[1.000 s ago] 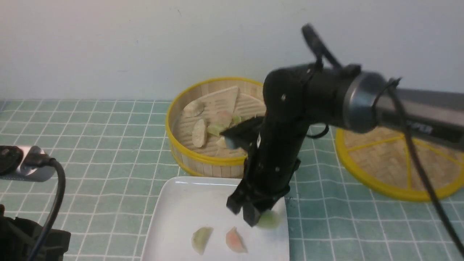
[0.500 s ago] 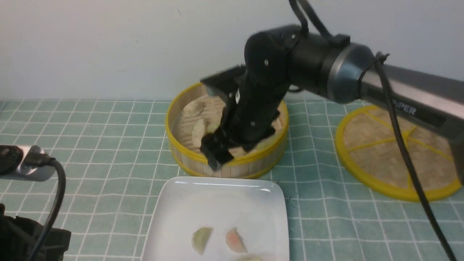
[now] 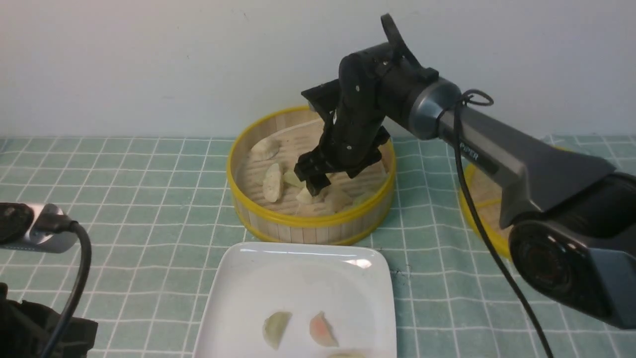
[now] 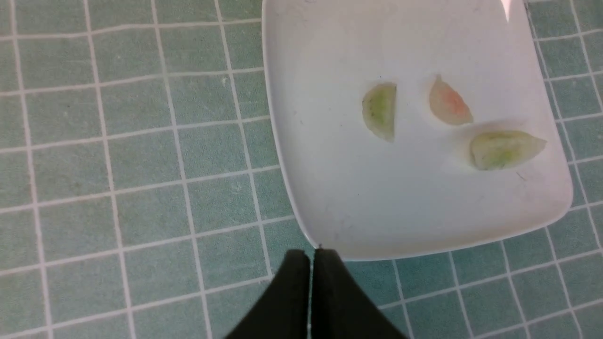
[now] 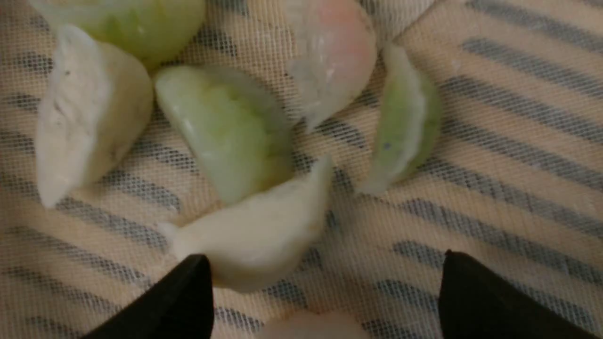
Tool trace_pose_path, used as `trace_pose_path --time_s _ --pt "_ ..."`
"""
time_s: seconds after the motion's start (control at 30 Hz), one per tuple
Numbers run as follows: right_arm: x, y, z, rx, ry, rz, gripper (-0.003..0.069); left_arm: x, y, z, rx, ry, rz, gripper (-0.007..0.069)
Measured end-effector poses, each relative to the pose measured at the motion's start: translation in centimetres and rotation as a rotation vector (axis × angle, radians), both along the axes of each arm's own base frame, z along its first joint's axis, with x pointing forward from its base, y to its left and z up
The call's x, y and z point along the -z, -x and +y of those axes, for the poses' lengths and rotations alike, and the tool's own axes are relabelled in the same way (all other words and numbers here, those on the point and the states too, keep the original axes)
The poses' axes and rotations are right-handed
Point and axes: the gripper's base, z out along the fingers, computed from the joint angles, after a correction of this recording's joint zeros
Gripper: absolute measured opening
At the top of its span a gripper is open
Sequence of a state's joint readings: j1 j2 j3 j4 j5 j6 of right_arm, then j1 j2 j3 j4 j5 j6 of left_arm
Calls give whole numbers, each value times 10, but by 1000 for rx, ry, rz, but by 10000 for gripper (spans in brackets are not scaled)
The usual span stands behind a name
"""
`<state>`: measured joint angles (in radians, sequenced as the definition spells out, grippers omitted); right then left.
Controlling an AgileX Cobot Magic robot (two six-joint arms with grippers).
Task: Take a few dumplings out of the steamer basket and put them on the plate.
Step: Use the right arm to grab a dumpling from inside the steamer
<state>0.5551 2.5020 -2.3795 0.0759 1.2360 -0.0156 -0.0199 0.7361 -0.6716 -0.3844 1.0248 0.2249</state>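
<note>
On the left, the left gripper [image 4: 311, 258] is seen clenched on nothing, parked just beside the plate [image 4: 330, 197], where three dumplings [image 4: 379, 110] are laid. Further right, more are crowded in the basket [image 3: 298, 222]. The right gripper [image 5: 325, 266] is spread wide and empty, low over that pile. Trouble is expected from the crowding: the cream dumpling [image 5: 254, 235] is pressed against a green one [image 5: 226, 132], so both could be pinched together, or one squeezed aside.

green checked tablecloth [image 3: 149, 199], yellow-rimmed woven lid [image 3: 484, 199] toward its right edge, left arm's wrist camera with black cable [image 3: 79, 268] at left edge
</note>
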Motion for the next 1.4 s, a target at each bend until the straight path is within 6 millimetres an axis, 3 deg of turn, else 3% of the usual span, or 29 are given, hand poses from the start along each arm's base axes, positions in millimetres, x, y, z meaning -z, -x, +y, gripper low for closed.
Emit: trace_pose_path --time_s 0.3,0.5,0.57,0.8,0.97,1.1,1.17,1.2,1.23,1.3,1.4 --pt "9 10 2 22 7 61 521 1 2 0 10 -1 23 -6" --pt "-16 15 1 9 -7 26 517 1 2 0 9 -1 20 -6" --pt "-16 15 1 0 -5 23 517 1 1 0 7 -1 17 -6" --pt "15 14 0 -9 50 69 515 1 1 0 7 -1 16 -6" --pt "14 11 -4 -16 90 40 371 1 1 -1 7 2 16 -6" --pt "-7 14 -6 -15 76 10 372 0 1 -1 8 3 13 -6" --pt "-47 20 -10 -12 38 -55 372 -7 -3 -1 16 -4 2 -6" --pt "-50 21 -11 -12 34 -61 372 -9 -3 -1 15 -4 -3 -6" --pt "-81 28 -15 -10 -3 -110 372 -17 -11 -1 20 -5 0 -6" --pt "-120 41 -20 -10 -66 -157 372 -27 -25 -2 24 2 10 -6" --pt "-150 58 -26 -14 -132 -174 372 -40 -46 -3 35 12 5 -6"
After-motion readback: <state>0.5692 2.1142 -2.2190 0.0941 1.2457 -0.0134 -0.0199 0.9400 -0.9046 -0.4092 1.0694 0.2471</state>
